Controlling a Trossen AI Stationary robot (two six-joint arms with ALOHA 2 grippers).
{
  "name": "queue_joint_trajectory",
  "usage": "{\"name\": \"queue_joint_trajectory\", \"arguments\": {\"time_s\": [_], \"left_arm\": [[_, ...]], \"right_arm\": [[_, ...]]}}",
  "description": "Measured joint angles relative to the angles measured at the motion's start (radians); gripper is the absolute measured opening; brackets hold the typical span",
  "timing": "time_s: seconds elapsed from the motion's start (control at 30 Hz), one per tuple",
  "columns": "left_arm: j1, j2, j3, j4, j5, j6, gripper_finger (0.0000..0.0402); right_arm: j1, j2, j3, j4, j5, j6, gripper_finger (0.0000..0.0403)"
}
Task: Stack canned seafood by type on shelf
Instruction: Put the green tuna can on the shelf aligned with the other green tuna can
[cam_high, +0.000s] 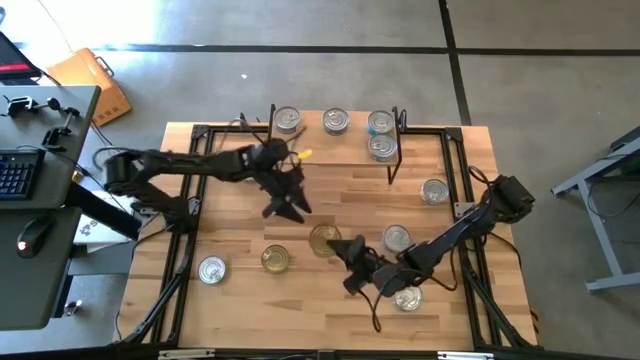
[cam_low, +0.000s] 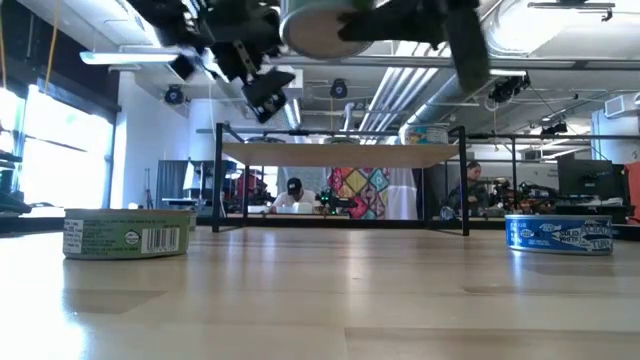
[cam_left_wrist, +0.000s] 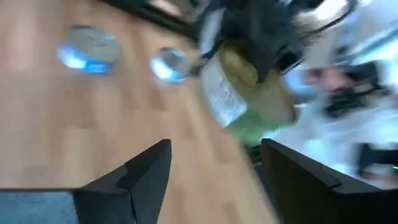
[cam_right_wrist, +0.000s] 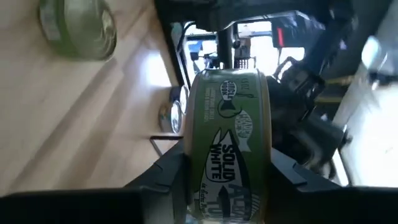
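Observation:
The shelf (cam_high: 330, 152) stands at the table's far edge, its light wood top (cam_low: 340, 154) on thin black legs. Several silver-lidded tins (cam_high: 335, 122) rest on it. My right gripper (cam_high: 340, 248) is near the table's middle, shut on a gold-lidded, green-labelled tin (cam_high: 324, 239), which shows high in the low view (cam_low: 320, 30). My left gripper (cam_high: 285, 203) hovers open just to its far-left (cam_left_wrist: 214, 168) and touches nothing. More tins lie flat on the table: a gold one (cam_high: 275, 259) and silver ones (cam_high: 211, 269), (cam_high: 397, 238), (cam_high: 407, 297), (cam_high: 434, 190). My right gripper pinches the green-labelled tin (cam_right_wrist: 230, 155) across its height, one finger (cam_right_wrist: 168, 171) on each flat face. The label wall faces the wrist camera. The fingers come roughly level from the table's right. The tin is lifted clear of the table and tilted.
Black frame rails (cam_high: 190, 200) run along the table's left and right sides. A green-labelled tin (cam_low: 127, 232) and a blue-labelled tin (cam_low: 558, 233) sit close to the low camera. A desk with a keyboard (cam_high: 15, 170) stands left of the table. People sit in the room beyond (cam_low: 293, 195).

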Motion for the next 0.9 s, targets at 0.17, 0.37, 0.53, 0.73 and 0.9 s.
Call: {"name": "queue_joint_trajectory", "arguments": {"time_s": [0.17, 0.37, 0.53, 0.73, 0.9], "left_arm": [[-0.055, -0.214, 0.0, -0.266, -0.386, 0.173, 0.023], [-0.261, -0.396, 0.0, -0.353, -0.91, 0.179, 0.022], [-0.437, -0.422, -0.001, -0.357, -1.178, 0.186, 0.022], [-0.626, -0.385, -0.074, -0.32, -1.461, 0.279, 0.022], [-0.732, -0.297, -0.169, -0.092, -1.641, 0.39, 0.022]], "right_arm": [[-0.026, 0.0, 0.0, 0.003, 0.075, 0.149, 0.0119], [-0.157, -0.009, 0.055, -0.02, 0.239, 0.226, 0.0119], [-0.216, -0.016, 0.173, -0.201, 0.089, 0.284, 0.0119], [-0.276, -0.019, 0.231, -0.442, -0.473, 0.664, 0.0119], [-0.314, -0.015, 0.175, -0.502, -0.557, 0.936, 0.0119]]}}
